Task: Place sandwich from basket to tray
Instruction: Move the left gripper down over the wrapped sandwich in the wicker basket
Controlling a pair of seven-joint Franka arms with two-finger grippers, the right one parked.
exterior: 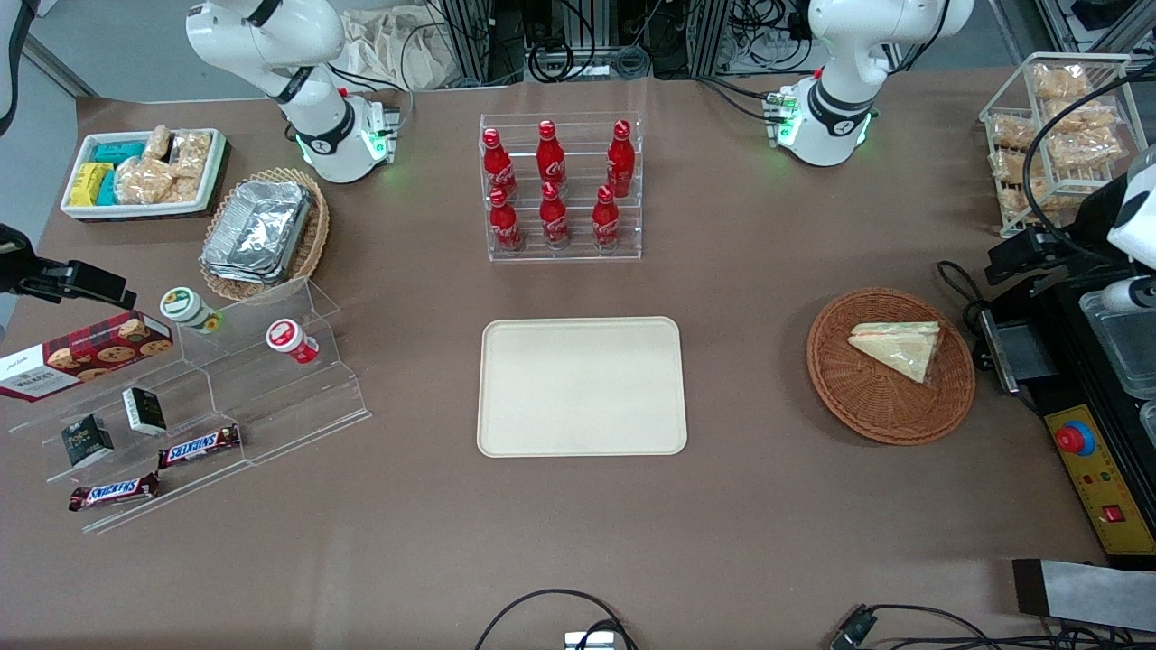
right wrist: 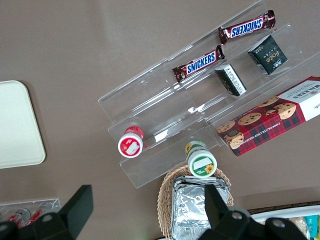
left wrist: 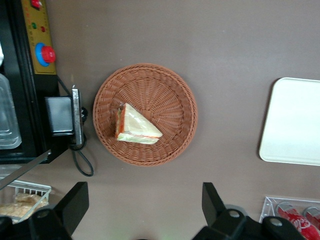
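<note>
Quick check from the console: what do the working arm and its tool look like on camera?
The left arm is glossy white with black joint rings, green lights and cables at its base. Its tool, above the table beside the basket, has two black fingers, spread open.

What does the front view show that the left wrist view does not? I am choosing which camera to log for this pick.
Only the front view shows the whole tray, the full rack of red bottles and the snack display toward the parked arm's end. Both views show the gripper, open and above the table beside the basket. Both show the sandwich lying in the basket, part of the tray, and the red stop button.
</note>
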